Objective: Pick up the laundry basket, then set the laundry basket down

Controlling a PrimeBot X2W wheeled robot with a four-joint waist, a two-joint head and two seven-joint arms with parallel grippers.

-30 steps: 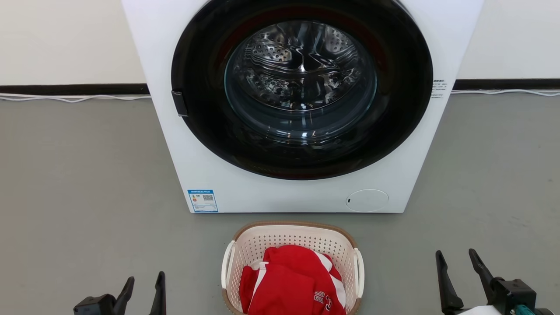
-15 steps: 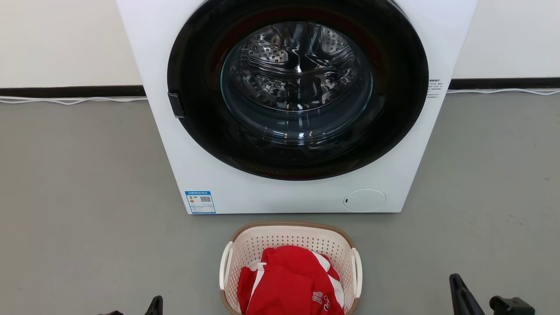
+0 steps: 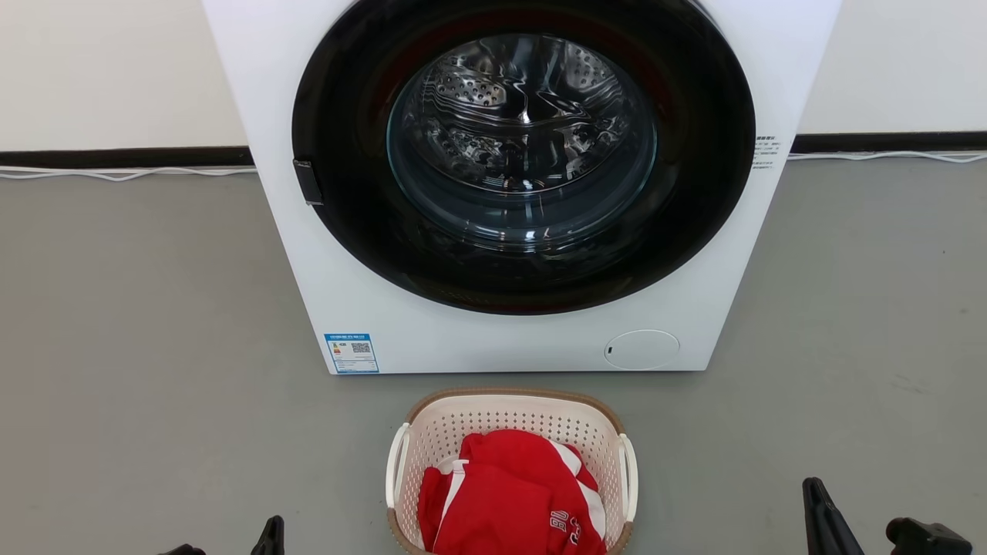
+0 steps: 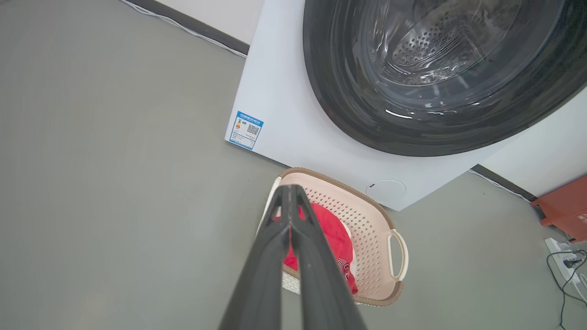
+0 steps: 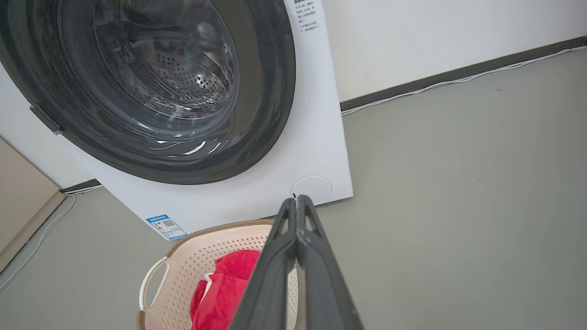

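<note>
The laundry basket (image 3: 517,416) stands upright on the grey floor (image 3: 154,308), mouth up, just in front of the washing machine (image 3: 501,343) and about centred under its round glass door (image 3: 524,146), toward the wall edge of the floor. A red and white garment (image 3: 509,501) is heaped inside and rides high toward the near rim. The white loop handles (image 3: 396,462) sit on the basket's left and right sides, so I'd judge its long axis to run side to side, parallel to the washer's front. The near end is cut off in the head view, so I can't be sure. The left hand (image 4: 289,189) and the right hand (image 5: 297,198) both have their fingers pressed together, holding nothing, and each hangs out to its own side, well apart from the handles. The trouble I'd expect: fingers that stay together will only nudge a handle, and such a light plastic basket would likely skid on the smooth floor or knock against the washer close behind it. If one side catches and the other doesn't, or one rises first, the basket would tilt and the garment could slide out over the low rim. Those thin handle loops look easy to miss or to slip from.
</note>
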